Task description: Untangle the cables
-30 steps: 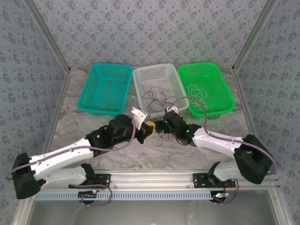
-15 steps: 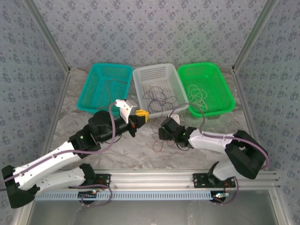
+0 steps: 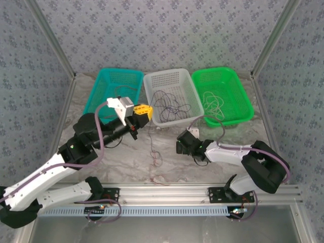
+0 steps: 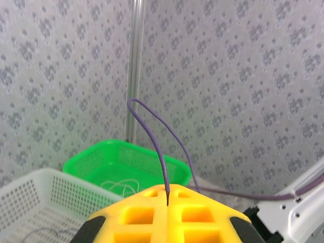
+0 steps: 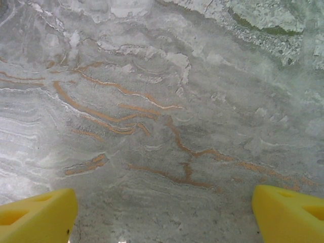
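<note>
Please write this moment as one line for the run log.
left gripper: shut on cable, raised | right gripper: open, above table

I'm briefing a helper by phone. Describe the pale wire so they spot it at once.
On the table, three baskets stand along the far edge; go to the green basket on the right. The pale wire lies curled inside, whitish where the wires in the white basket are dark.
</note>
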Tool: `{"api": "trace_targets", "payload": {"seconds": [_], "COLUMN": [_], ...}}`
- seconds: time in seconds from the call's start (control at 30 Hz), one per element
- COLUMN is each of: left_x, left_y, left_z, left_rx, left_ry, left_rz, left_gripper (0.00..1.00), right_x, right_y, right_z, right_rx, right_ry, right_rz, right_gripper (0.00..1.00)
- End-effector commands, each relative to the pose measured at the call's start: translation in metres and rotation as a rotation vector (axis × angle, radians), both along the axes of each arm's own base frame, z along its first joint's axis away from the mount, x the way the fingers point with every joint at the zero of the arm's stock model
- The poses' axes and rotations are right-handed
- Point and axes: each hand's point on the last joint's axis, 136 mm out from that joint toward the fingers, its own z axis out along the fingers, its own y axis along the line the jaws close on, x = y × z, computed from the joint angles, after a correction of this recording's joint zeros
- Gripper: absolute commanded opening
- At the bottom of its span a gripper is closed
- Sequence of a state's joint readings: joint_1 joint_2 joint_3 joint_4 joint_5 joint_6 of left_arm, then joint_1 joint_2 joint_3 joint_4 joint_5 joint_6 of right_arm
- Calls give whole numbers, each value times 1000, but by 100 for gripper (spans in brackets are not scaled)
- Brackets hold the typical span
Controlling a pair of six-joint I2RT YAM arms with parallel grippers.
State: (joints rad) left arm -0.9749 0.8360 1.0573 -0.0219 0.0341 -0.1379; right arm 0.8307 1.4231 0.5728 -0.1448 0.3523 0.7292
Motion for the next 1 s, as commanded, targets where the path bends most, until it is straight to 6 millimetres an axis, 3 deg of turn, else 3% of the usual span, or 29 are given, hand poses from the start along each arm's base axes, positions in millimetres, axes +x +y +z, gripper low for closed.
{"api": "trace_targets", "payload": {"seconds": [0.0, 0.2, 0.57, 0.97], "left_x": [-3, 14, 30, 31], "left_y": [3, -4, -9, -24], "left_z": [26, 18, 12, 7], "left_rx": [-29, -4, -6, -19], "left_ry": [-76, -66, -44, -9], "left_rz": [-3, 38, 60, -1], "left_gripper": [0, 0, 0, 0], "right_x": [0, 1, -5, -10], "right_y": [-11, -7, 12, 29], "right_z": [-7, 0, 35, 62], "right_rx": [-16, -13, 42, 36], "right_ry": [11, -2, -160, -284], "right_rz": [-53, -25, 144, 340], "right_gripper": [92, 94, 99, 100]}}
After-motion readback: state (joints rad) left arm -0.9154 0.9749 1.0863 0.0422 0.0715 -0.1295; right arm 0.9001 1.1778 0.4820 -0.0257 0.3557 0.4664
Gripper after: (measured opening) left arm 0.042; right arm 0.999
